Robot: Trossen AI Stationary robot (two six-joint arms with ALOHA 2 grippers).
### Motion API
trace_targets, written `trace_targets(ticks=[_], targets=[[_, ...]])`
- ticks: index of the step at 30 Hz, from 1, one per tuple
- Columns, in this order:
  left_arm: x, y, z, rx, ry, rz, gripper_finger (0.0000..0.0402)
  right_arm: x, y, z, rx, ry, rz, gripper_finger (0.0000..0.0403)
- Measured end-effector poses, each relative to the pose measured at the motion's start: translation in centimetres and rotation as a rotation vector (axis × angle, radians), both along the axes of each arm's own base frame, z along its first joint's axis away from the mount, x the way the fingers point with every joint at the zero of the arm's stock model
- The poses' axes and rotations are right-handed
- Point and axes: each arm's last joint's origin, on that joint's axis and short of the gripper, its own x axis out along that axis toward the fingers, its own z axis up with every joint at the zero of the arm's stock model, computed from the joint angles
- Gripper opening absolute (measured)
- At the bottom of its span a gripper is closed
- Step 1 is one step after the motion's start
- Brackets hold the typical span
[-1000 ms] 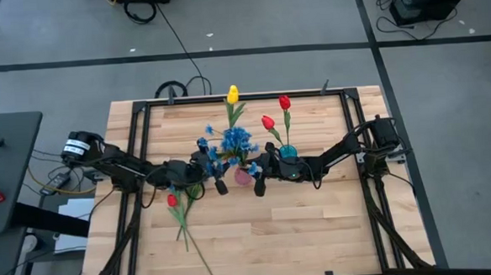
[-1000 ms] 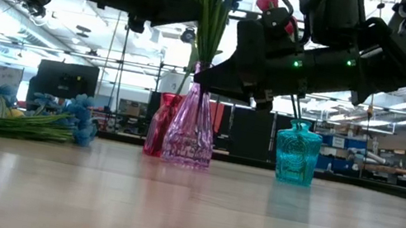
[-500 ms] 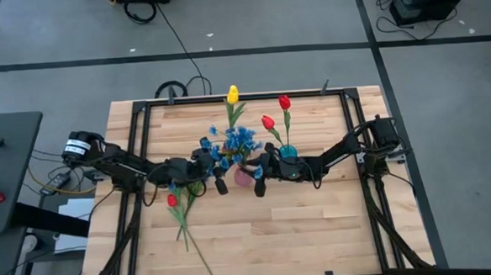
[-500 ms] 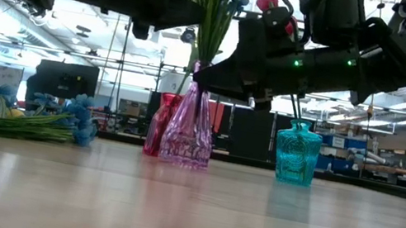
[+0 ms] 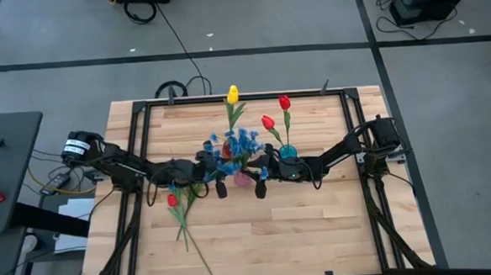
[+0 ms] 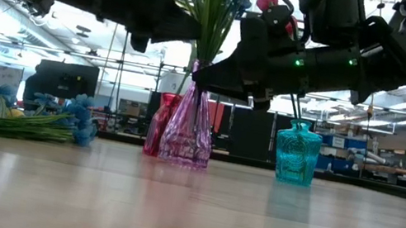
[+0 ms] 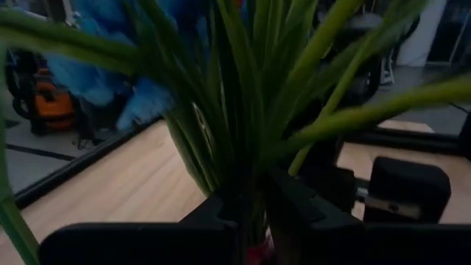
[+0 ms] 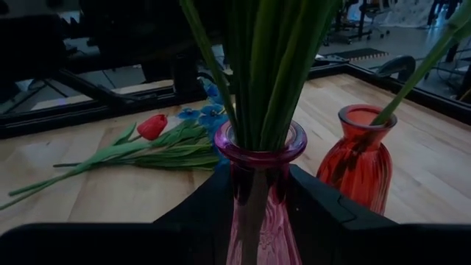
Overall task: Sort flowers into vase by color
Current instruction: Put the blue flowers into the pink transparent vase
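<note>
Landmark: a pink vase (image 8: 259,193) stands near the middle of the wooden table (image 5: 318,235); every place below is given from it.
Blue flowers: a bunch of blue blossoms (image 5: 233,145) stands in the pink vase, green stems packed through its neck.
Left gripper: the left gripper (image 7: 250,210) is just above the vase mouth, its fingers pressed onto the blue bunch's stems.
Right gripper: the right gripper (image 8: 257,188) sits at the vase itself, one finger on either side of the body, pinching it steady.
Red vase: a red vase (image 8: 362,158) stands just beside the pink one, on its far side, holding one yellow tulip (image 5: 232,93).
Teal vase: a teal vase (image 6: 296,153) stands near, toward the right arm's side, holding two red tulips (image 5: 276,111).
Loose flowers: a small heap (image 5: 180,210) lies flat toward the left arm's side, with one red tulip (image 8: 152,126) and some blue blossoms showing.
Progress: it looks past halfway. Three vases each hold one colour; the blue bunch seems not yet released, and the loose heap still needs sorting.
</note>
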Motion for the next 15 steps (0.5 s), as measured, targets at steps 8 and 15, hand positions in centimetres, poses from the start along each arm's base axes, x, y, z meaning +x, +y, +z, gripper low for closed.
trace_targets(ticks=[8, 15], targets=[[-0.1, -0.1, -1.1, -0.026, 0.103, -0.033, 0.0046, 0.0, 0.0, 0.0, -0.009, 0.006, 0.002, 0.0123], [-0.1, -0.2, -1.1, -0.014, 0.098, -0.065, 0.0047, 0.0, 0.0, 0.0, -0.009, 0.007, 0.001, 0.0123]])
